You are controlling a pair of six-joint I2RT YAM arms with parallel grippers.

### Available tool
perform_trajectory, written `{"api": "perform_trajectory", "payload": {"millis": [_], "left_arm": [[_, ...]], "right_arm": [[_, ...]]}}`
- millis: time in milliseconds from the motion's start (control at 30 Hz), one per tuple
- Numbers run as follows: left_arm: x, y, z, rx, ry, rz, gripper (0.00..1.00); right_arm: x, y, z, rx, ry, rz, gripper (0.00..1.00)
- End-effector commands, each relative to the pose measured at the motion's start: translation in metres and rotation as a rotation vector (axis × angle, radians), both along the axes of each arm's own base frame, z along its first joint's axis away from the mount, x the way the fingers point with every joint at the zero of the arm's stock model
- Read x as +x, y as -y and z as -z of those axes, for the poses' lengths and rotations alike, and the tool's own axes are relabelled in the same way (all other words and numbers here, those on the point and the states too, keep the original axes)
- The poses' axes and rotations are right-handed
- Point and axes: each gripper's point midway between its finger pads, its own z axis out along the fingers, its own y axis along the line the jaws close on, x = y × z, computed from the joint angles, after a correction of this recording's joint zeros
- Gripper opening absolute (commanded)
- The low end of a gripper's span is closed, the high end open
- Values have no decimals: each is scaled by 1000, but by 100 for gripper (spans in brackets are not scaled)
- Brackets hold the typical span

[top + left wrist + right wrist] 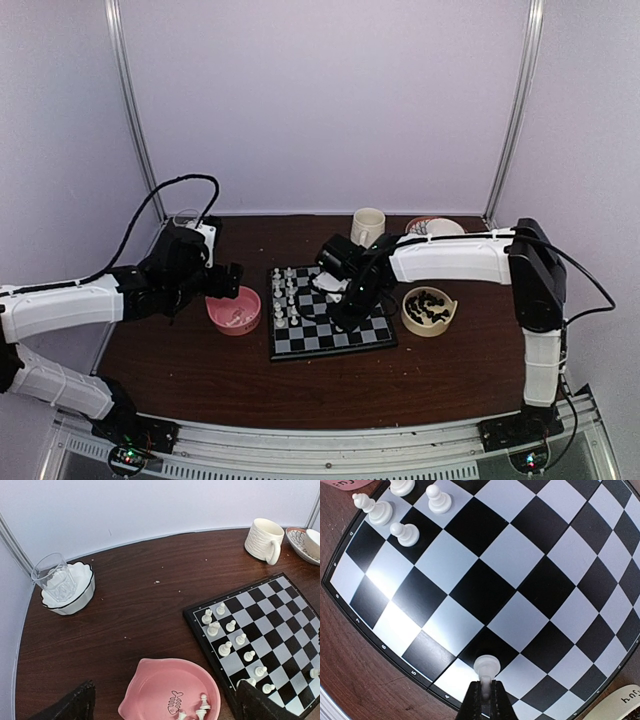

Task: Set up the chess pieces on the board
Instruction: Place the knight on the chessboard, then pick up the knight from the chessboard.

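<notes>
**First voice:** Where is the board?

**Second voice:** The board (335, 335) lies in the middle of the dark tabletop (200, 370), between a pink bowl (234, 312) and a tan bowl (428, 310) of black pieces (427, 304). White pieces (284, 297) stand in two rows along its left side.

**First voice:** And the arms?

**Second voice:** The right tool (482, 692) is clamped on one white piece (486, 665), upright over squares by the board's edge; I cannot tell whether it touches. The left tool (166, 695), fingers wide apart, hovers over the pink bowl, where a few spare white pieces (202, 707) lie beside a fish drawing.

**First voice:** Anything behind?

**Second voice:** A mug (367, 226), and a glass (54, 577) standing in a white dish (80, 597).
</notes>
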Motion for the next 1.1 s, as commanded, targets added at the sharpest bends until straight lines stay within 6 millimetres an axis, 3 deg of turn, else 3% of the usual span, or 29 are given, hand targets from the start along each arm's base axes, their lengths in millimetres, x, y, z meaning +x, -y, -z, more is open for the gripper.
{"api": "perform_trajectory", "payload": {"millis": [0, 167, 333, 567, 933, 1067], "left_arm": [[2, -3, -7, -37, 18, -33, 97], [3, 0, -2, -41, 0, -30, 98], [2, -2, -6, -57, 13, -31, 97], [-1, -2, -8, -70, 21, -24, 97], [-2, -5, -11, -84, 29, -38, 98], [-3, -8, -14, -92, 40, -46, 98]], "right_arm": [[3, 0, -3, -29, 24, -9, 0], [3, -1, 5, -43, 9, -14, 1], [2, -2, 5, -40, 4, -14, 16], [2, -2, 0, -28, 19, -13, 25], [1, -6, -1, -12, 14, -20, 14], [-1, -10, -4, 5, 21, -35, 3]]}}
